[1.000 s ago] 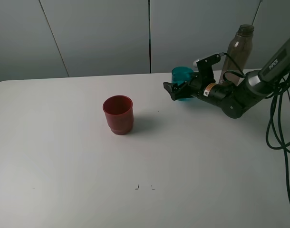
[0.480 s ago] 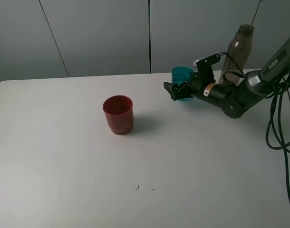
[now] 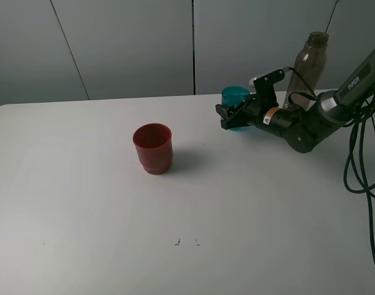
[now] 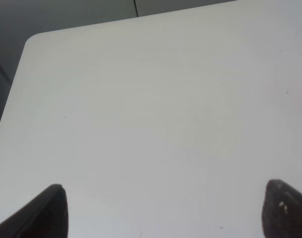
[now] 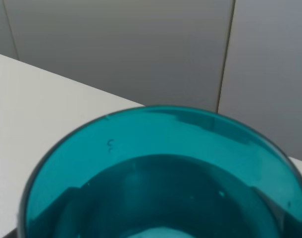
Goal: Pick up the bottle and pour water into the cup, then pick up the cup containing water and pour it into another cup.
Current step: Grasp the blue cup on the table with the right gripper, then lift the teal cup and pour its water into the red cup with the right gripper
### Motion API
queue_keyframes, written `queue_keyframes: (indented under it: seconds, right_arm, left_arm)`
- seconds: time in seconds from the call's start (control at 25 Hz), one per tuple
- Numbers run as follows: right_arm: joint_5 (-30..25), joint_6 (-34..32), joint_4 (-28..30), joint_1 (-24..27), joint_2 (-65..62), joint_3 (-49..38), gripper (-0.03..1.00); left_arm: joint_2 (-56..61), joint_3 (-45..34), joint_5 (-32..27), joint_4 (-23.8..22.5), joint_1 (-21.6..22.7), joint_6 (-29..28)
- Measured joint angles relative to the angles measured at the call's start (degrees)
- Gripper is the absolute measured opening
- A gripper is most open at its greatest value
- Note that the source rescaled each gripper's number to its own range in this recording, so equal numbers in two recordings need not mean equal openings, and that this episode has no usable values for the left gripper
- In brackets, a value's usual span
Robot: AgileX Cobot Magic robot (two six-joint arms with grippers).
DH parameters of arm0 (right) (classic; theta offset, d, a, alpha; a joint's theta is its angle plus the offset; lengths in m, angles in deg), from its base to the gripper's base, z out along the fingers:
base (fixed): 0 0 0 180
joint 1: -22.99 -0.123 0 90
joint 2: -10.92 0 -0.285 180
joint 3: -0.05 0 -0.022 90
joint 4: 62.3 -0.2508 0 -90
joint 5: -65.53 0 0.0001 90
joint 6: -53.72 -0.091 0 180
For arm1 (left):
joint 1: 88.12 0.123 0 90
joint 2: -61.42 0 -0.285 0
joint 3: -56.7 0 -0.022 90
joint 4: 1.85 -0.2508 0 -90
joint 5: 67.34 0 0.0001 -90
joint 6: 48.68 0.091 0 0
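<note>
1. Teal cup [image 3: 235,96]: a small translucent teal-blue plastic tumbler with a smooth tapered wall and a round rim. It stands upright on the matte white table [image 3: 101,209], near the far edge and right of centre in the high view.
2. Teal cup contents: the right wrist view looks down over the rim into the cup. A darker teal zone fills the lower interior, and small specks sit on the inner wall. Whether this is water cannot be told.
3. Right gripper [image 3: 232,118]: the black jaws pinch the teal cup low on its body, one finger on each side. Both fingers show as dark shapes through the translucent wall in the right wrist view.
4. Red cup [image 3: 153,147]: an opaque red plastic cup with a stepped, narrower base. It stands upright left of centre, well apart from the teal cup. Its interior shows plain red wall in shade.
5. Bottle [image 3: 310,66]: a tall, slim, translucent smoky grey-brown plastic bottle with a narrow neck. It stands upright behind the right arm, near the teal cup but not touching it. Its fill level cannot be told.
6. Left gripper [image 4: 165,210]: the jaws are spread wide. Two dark rounded fingertips [image 4: 47,215] hang above the smooth table surface, with bare table between them.
7. Surroundings: the table has rounded corners, and flat grey wall panels [image 3: 132,43] stand behind it.
</note>
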Motion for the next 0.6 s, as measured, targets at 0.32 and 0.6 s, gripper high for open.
queue_keyframes:
  seconds: [0.32,0.6]
  right_arm:
    - [-0.1,0.0,0.0,0.0,0.0,0.2,0.07]
    - [-0.1,-0.9,0.1,-0.1,0.0,0.2,0.07]
  left_arm:
    - [0.0,0.0,0.0,0.0,0.0,0.0]
    - [0.0,0.0,0.0,0.0,0.0,0.0]
